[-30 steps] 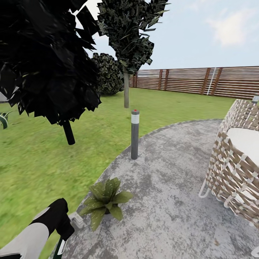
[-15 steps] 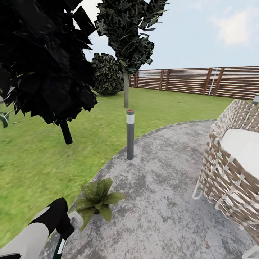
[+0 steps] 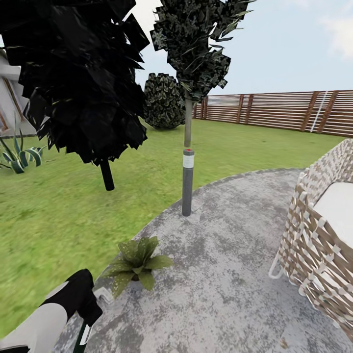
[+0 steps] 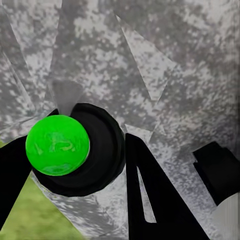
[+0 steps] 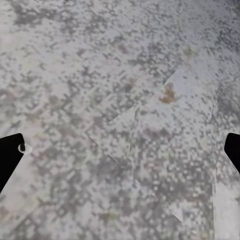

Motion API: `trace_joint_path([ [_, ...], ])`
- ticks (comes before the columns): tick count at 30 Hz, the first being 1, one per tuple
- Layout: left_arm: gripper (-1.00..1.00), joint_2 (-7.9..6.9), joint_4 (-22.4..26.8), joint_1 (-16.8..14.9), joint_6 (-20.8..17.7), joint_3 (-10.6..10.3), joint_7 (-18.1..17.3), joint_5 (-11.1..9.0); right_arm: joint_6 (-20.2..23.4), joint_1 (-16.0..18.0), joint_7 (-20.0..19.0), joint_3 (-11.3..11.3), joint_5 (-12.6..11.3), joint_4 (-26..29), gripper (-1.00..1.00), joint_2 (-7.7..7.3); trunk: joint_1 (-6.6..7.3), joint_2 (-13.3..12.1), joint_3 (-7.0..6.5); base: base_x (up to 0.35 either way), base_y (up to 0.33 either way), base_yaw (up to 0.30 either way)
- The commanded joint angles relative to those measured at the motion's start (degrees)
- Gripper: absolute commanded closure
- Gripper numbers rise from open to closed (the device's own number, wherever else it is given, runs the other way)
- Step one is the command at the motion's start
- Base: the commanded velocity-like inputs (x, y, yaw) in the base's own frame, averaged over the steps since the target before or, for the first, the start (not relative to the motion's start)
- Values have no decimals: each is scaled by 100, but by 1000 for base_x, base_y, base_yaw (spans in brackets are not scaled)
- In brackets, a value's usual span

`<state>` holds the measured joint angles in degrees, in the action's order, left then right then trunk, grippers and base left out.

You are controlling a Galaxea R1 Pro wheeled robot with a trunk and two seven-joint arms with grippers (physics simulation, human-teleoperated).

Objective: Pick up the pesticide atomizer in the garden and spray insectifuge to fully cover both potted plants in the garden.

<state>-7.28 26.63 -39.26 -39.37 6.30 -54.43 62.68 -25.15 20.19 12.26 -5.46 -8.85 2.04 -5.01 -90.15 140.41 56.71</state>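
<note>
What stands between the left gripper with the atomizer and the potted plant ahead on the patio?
Nothing visible. In the head view the left arm sits at the patio edge, and only bare paving separates it from the potted plant. The grey bollard stands beyond the plant, and the wicker chair is off to the right.

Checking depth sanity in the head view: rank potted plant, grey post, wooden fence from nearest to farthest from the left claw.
1. Potted plant: at the paving's edge, just ahead and right of the left claw.
2. Grey post: farther along the paving's edge, by the lawn.
3. Wooden fence: along the far side of the lawn, well behind everything.
</note>
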Motion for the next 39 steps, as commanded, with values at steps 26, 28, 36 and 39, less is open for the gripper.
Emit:
trace_joint_path([
  [26,100,263,-70,-1387,-1285,-940,-2592,655,-16,2,2,-52,-54,1,-100,-3,1,2,6,1,-2,2],
  [28,100,167,-70,-1354,-1267,-949,-2674,677,-16,2,3,-52,-55,4,-100,2,1,2,6,0,0,0],
  [36,100,267,-72,-1328,-1020,-1094,-2739,680,-16,2,5,-43,-56,7,-100,34,1,2,-1,0,0,-35],
  [39,100,249,-71,-1335,-1003,-1145,-2745,665,-16,2,1,-43,-56,7,-100,35,1,2,-16,0,0,-205],
])
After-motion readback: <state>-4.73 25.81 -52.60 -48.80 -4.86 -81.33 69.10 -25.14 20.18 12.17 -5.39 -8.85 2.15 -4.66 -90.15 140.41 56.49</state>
